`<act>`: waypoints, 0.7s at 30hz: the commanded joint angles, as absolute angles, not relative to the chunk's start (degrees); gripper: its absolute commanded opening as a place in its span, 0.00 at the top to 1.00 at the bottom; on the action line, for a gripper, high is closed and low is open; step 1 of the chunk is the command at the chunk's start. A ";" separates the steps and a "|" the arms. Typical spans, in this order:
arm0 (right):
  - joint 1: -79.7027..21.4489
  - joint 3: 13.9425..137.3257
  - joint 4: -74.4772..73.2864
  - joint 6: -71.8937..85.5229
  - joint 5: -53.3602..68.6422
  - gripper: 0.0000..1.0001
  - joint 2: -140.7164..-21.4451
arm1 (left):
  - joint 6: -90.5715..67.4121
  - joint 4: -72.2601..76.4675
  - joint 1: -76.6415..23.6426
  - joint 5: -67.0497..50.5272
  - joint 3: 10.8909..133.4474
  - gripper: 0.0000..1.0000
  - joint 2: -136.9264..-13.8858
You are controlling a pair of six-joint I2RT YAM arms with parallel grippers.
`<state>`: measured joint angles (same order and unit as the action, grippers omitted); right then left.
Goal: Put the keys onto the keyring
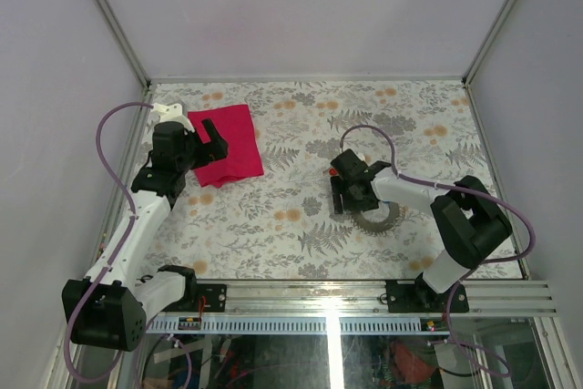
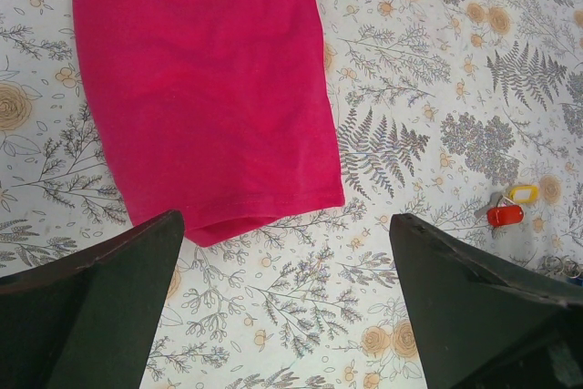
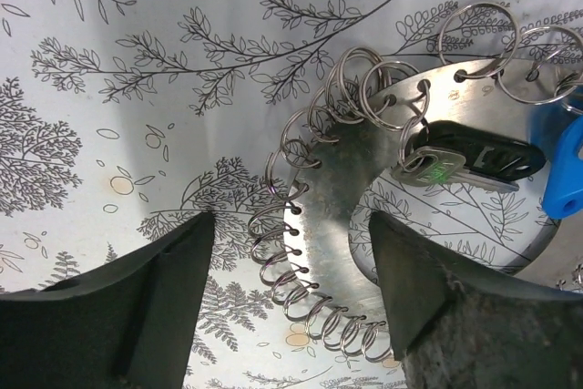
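**A:** How much room is there around you?

**B:** My left gripper [image 2: 287, 225] hangs at the edge of the pink-red cloth [image 2: 200, 88], upper left in the top view, close to the left white wall [image 1: 55, 88]. Its fingers are spread as wide as they go, with nothing between them. Bare fern-and-flower printed tabletop [image 1: 273, 216] lies open between my arms.

**A:** And the right?

**B:** My right gripper [image 3: 291, 220] sits right of centre, well off the metal front rail [image 1: 364, 293]. Its fingers stand partly apart, astride the left arc of the flat silvery crescent keyring [image 3: 330, 243] fringed with small wire rings. They grip nothing.

**A:** Which way does it lie?

**B:** Flat. In my right wrist view the arc sweeps from bottom centre to upper right. A black-and-silver key [image 3: 478, 159] hangs across the hollow, long axis left-right, and a blue piece [image 3: 565, 170] sits at the right edge.

**A:** The loose ones?

**B:** The tiny keys with red and yellow plastic heads [image 2: 506, 209] lie at the right of my left wrist view, yellow above red. I cannot tell which way the blades point.
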<state>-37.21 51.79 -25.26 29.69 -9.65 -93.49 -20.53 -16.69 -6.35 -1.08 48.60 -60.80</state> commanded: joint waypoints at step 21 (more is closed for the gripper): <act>-37.38 53.85 -26.09 38.46 -18.80 0.37 -100.82 | -20.21 -14.54 -6.42 -1.91 48.96 0.00 -60.49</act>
